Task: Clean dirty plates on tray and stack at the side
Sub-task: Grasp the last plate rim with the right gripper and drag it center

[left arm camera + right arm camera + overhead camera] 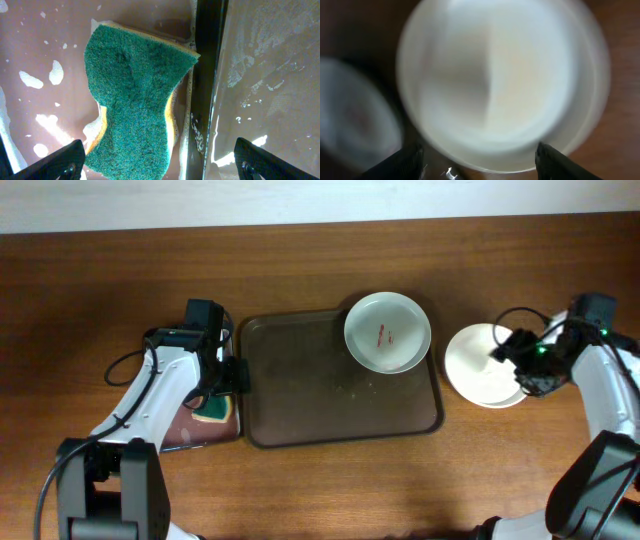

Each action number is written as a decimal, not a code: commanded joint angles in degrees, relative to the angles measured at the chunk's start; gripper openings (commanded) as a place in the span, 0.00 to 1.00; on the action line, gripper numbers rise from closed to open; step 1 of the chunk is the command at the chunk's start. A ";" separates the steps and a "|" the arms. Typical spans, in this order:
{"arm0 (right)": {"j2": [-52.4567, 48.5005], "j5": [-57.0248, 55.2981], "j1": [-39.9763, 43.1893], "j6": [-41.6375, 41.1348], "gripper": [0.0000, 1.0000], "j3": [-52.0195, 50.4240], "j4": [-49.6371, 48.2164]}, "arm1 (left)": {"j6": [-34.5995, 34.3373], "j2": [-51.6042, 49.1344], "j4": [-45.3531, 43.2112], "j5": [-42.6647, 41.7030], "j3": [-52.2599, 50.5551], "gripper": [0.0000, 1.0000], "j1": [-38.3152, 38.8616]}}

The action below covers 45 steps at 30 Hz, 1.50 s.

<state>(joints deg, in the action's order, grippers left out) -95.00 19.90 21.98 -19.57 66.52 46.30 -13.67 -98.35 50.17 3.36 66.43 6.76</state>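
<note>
starting at your end: your left gripper (230, 375) hangs over the sponge tray (185, 430), which sits right against the left side of the tray (320, 390). on the left wrist cam its fingers (60, 162) are wide apart, one in each bottom corner, gripping nothing. the sponge (137, 100) lies flat below them, green scrubby side up, with yellow showing along its edges. it's tucked next to the sponge tray's dark rim. white foam (55, 72) is spotted over the wet floor around it.

the tray lies in the middle of the table (100, 280), long side running left to right, and its floor looks wet and smeary. one plate is on it: the mint plate (388, 332), in the far right corner, its edge poking over the tray rim. it has a couple of small red smears near the middle.

just right of the tray, off it and on the wood, is the stack (480, 365) of pale plates. looks like two, one on the other and a bit offset, but i can't tell for sure. your right gripper (522, 363) is above the stack's right edge. the right wrist cam is badly blurred, but the fingers (405, 160) show in the bottom corners well apart, so that claw is spread and holding nothing. a whitish plate fills the view under it. there's a second pale blur at the left of that view, can't tell what it is.
</note>
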 commanded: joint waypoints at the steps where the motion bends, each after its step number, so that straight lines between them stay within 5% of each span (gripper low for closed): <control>1: 0.02 5.77 -7.48 6.93 0.72 -0.09 -0.39 | 0.04 0.66 0.07 -0.20 0.35 0.93 -0.28; 4: 0.00 -1.86 -17.20 5.90 0.68 -0.09 -1.81 | 0.04 0.66 0.09 -0.20 0.35 0.93 -0.28; 7: -0.90 -9.22 -23.26 -4.61 0.67 -0.11 -2.82 | 0.04 0.66 0.09 -0.20 0.35 0.93 -0.28; 14: -10.80 -12.57 -28.72 -18.10 0.61 -0.11 -8.96 | 0.04 0.66 0.11 -0.20 0.35 0.93 -0.28; 21: -15.63 1.55 -32.02 -13.60 0.11 -0.09 -12.04 | 0.04 0.66 0.04 -0.20 0.35 0.93 -0.28; 24: -15.63 2.10 -37.13 -13.68 0.04 -0.09 -9.62 | 0.04 0.66 0.07 -0.20 0.35 0.94 -0.28; 28: -15.63 2.58 -41.13 -13.73 0.17 0.09 -9.57 | 0.04 0.66 0.07 -0.20 0.35 0.93 -0.28; 32: -15.30 2.40 -37.94 -9.73 0.40 4.94 -9.94 | 0.04 0.66 0.07 -0.20 0.35 0.94 -0.28; 41: -17.51 -4.11 -39.50 3.08 0.44 7.89 -12.57 | 0.04 0.66 0.07 -0.22 0.35 0.94 -0.28; 45: -20.24 -4.09 -40.35 3.06 0.32 7.89 -12.70 | 0.04 0.66 0.09 -0.22 0.35 0.94 -0.28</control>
<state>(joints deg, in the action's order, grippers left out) -113.89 16.73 -17.93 -17.52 74.24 33.74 -13.67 -98.35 50.17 3.36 66.43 6.76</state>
